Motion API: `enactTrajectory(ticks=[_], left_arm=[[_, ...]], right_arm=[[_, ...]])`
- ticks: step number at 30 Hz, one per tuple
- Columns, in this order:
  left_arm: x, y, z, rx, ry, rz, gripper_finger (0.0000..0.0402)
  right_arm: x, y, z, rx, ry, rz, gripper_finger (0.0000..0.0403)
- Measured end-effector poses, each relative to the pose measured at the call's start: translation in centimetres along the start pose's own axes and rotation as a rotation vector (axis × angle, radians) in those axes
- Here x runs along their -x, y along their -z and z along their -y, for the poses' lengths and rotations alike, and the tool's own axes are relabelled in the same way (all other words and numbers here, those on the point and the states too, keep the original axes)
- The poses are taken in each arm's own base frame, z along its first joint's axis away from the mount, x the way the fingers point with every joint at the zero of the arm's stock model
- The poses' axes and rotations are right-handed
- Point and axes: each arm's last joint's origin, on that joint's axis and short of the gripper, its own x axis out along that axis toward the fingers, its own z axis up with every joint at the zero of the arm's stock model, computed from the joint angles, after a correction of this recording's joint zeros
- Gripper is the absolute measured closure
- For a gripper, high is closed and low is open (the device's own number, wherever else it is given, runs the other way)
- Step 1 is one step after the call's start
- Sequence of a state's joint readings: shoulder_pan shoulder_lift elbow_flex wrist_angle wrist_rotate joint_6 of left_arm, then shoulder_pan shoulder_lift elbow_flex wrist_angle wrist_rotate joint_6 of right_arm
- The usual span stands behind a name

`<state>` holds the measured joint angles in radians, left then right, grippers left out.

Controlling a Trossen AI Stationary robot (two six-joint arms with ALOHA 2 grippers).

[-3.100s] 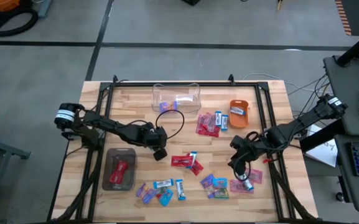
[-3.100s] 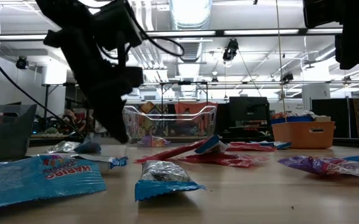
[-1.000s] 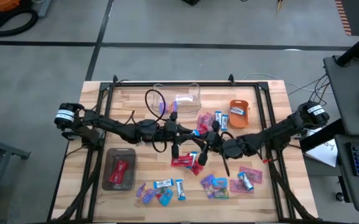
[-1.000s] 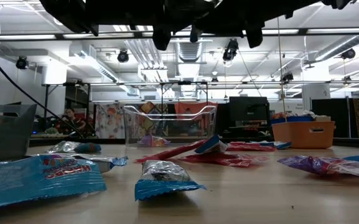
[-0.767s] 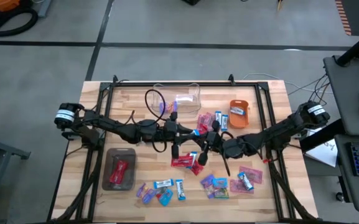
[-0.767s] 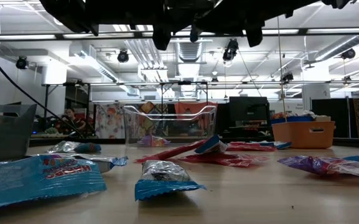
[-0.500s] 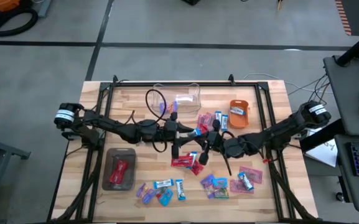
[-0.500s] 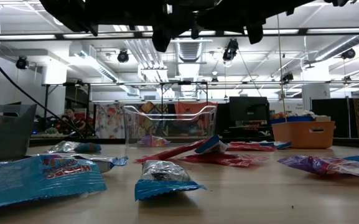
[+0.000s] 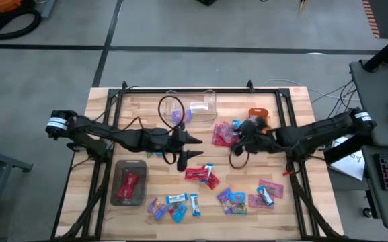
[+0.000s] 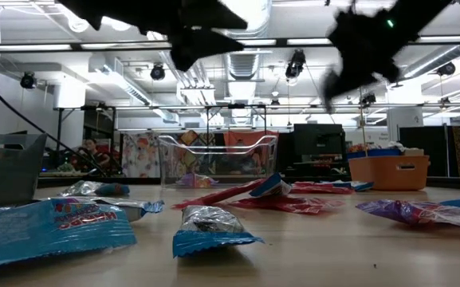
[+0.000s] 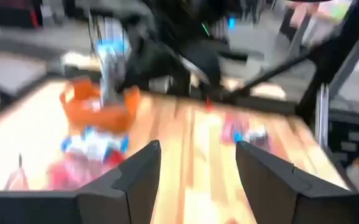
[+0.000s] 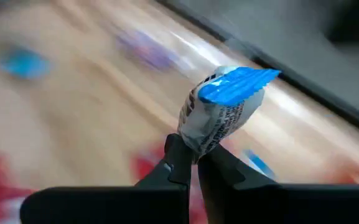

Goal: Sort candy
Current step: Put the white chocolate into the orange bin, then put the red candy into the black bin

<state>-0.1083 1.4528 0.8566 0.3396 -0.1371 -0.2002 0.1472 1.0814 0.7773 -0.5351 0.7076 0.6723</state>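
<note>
Candy, wrapped: a blue-and-white packet [image 12: 224, 112] pinched by its crimped end in the clamped right hand [image 12: 195, 163], above the desk [image 9: 146, 111] near the orange bowl [image 9: 259, 118]. Left hand [image 11: 196, 163] partly open, empty. Remaining candy [image 9: 202, 175] scattered mid-desk. Probably light, crinkly, slippery; take by wrapper edges.

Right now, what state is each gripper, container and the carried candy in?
left gripper: open, empty, above mid-table
right gripper: shut on blue-and-white candy, near orange bowl
clear box: upright, a candy inside
grey tray: one red candy inside
</note>
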Motion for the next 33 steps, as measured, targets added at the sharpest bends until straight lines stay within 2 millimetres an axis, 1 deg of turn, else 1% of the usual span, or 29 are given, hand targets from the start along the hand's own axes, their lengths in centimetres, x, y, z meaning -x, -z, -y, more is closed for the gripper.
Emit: enactTrajectory(ticks=[4,6,8,12,15,20,23,27,30,33], left_arm=[[0.7,1.0,0.1,0.006,0.004,-0.14,0.021],[0.8,1.6,0.3,-0.001,0.013,-0.199,0.021],[0.8,2.1,0.6,0.004,0.023,-0.24,0.021],[0.8,2.9,1.1,0.029,0.03,-0.292,0.021],[1.0,3.3,1.5,0.034,0.039,-0.332,0.021],[1.2,3.8,2.1,0.029,0.092,-0.391,0.021],[1.2,4.1,2.3,0.025,0.102,-0.399,0.021],[0.8,4.8,2.8,0.017,0.108,-0.428,0.0208],[0.5,5.5,3.2,-0.015,0.122,-0.446,0.0199],[0.1,6.3,3.5,-0.054,0.133,-0.468,0.0179]], right_arm=[[0.6,1.4,4.0,-0.126,0.236,-0.18,0.0391],[1.0,1.7,5.3,-0.175,0.322,-0.227,0.0391],[1.2,1.9,6.1,-0.203,0.372,-0.247,0.0391],[1.0,1.7,6.4,-0.209,0.391,-0.254,0.0387],[0.7,1.8,6.5,-0.213,0.385,-0.3,0.0372],[0.3,1.7,6.8,-0.227,0.391,-0.342,0.0317],[0.2,1.7,6.8,-0.226,0.386,-0.354,0.0278],[0.1,1.7,6.6,-0.23,0.375,-0.347,0.0235],[-0.1,1.5,6.4,-0.227,0.349,-0.331,0.0213],[-0.3,1.2,6.1,-0.223,0.315,-0.308,0.0201]])
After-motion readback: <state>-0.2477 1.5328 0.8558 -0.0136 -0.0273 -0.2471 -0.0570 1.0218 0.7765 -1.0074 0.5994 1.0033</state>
